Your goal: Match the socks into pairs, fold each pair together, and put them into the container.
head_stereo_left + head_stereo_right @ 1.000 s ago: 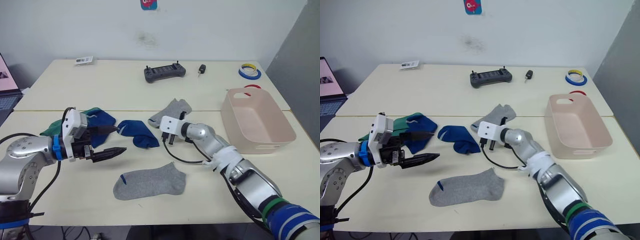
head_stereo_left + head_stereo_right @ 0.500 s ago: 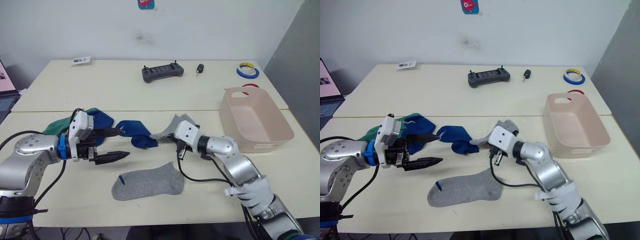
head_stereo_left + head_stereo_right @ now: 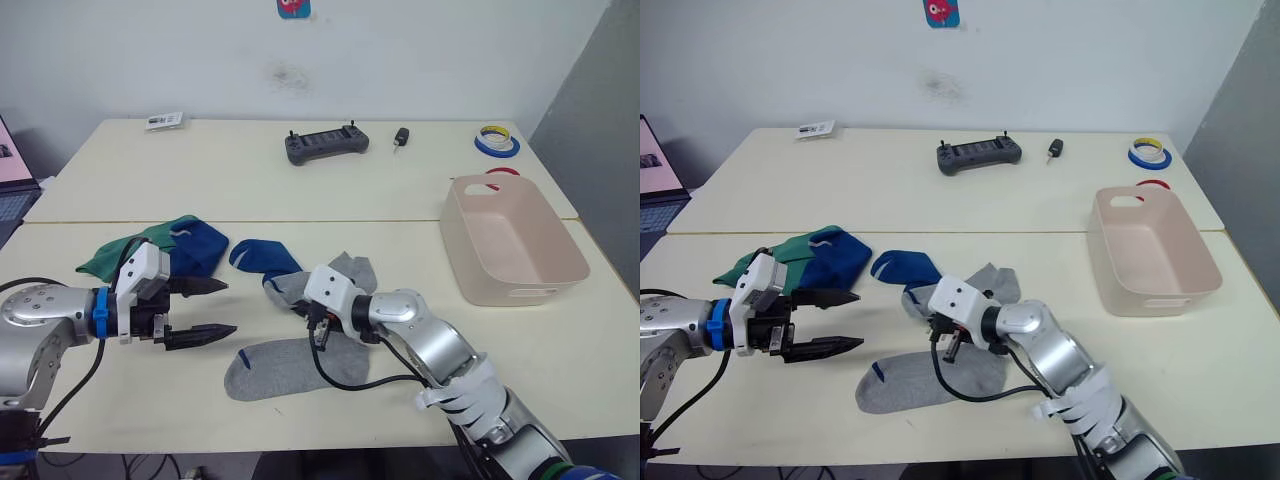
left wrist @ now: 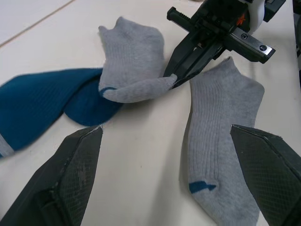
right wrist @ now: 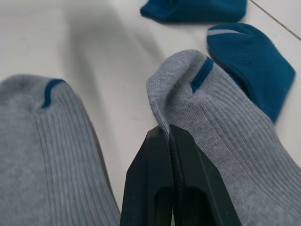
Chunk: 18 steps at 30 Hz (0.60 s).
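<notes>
Socks look light, limp; we have the right hand point(image 5: 165, 134) pinching one grey sock's point(image 3: 340, 275) edge at frame centre, left hand point(image 3: 205, 310) spread wide, empty.

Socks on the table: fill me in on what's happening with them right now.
The right gripper is shut on one grey sock, holding its edge beside the other grey sock, which lies flat near the front of the table. The left gripper hangs open above the table, holding nothing. A blue sock and a blue and green heap lie behind it. The pink container holds no socks.
</notes>
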### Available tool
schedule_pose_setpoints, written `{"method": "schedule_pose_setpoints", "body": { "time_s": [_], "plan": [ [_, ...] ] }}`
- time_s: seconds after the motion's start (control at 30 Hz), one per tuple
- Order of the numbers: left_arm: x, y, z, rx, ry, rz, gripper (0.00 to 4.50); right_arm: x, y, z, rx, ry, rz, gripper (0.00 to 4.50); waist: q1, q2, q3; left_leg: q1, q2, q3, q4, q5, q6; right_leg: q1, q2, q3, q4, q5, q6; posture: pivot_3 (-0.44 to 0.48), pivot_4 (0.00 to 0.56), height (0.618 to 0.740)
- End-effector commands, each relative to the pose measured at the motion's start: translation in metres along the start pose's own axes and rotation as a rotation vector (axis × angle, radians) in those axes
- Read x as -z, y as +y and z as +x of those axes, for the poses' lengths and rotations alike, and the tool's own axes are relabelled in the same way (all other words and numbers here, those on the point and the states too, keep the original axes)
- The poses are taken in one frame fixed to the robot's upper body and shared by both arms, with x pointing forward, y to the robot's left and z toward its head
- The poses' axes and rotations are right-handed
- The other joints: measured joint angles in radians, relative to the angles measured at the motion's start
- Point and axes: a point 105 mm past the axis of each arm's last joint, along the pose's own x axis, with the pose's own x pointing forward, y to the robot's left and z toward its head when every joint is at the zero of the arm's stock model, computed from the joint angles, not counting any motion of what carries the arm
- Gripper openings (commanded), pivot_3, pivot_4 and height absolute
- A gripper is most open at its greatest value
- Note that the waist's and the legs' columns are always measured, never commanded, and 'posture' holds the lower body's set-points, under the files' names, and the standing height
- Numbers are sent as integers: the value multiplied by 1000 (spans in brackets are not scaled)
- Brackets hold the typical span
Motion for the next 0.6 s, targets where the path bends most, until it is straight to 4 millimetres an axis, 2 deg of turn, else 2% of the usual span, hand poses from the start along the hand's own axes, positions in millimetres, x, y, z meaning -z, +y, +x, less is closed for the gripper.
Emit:
{"method": "schedule_pose_setpoints", "body": {
  "time_s": [0.03, 0.17, 0.3, 0.47, 0.6],
  "plan": [
    [-6, 2, -10, -41, -1, 11, 4500, -13, 5, 1, -40, -51, 3, 1211, 0, 0, 0, 0, 0, 0, 0, 0, 0, 0, 0, 0, 0, 0, 0, 0, 150, 740],
    [1, 1, -9, -87, -18, -82, 4500, -15, 8, -16, -76, -62, -9, 2610, 1, 0, 0, 0, 0, 0, 0, 0, 0, 0, 0, 0, 0, 0, 0, 0, 150, 740],
    [7, -5, 1, -138, -113, -299, 4500, -20, 4, -39, -54, -83, -84, 3935, 2, 0, 0, 0, 0, 0, 0, 0, 0, 1, -1, 0, 0, 0, 0, 0, 150, 740],
    [15, -12, 26, -192, -233, -542, 4500, -19, -11, -61, 27, -76, -128, 3935, 2, -1, -1, 0, 0, -2, 1, 0, 0, 1, -1, 0, 0, 0, 0, 0, 150, 740],
    [18, -5, 44, -248, -327, -682, 4500, -18, -16, -70, 60, -75, -123, 3935, 4, -3, -2, -1, 0, -4, 2, 0, 0, 2, -1, -1, 1, 0, 0, 0, 150, 740]
  ]
}}
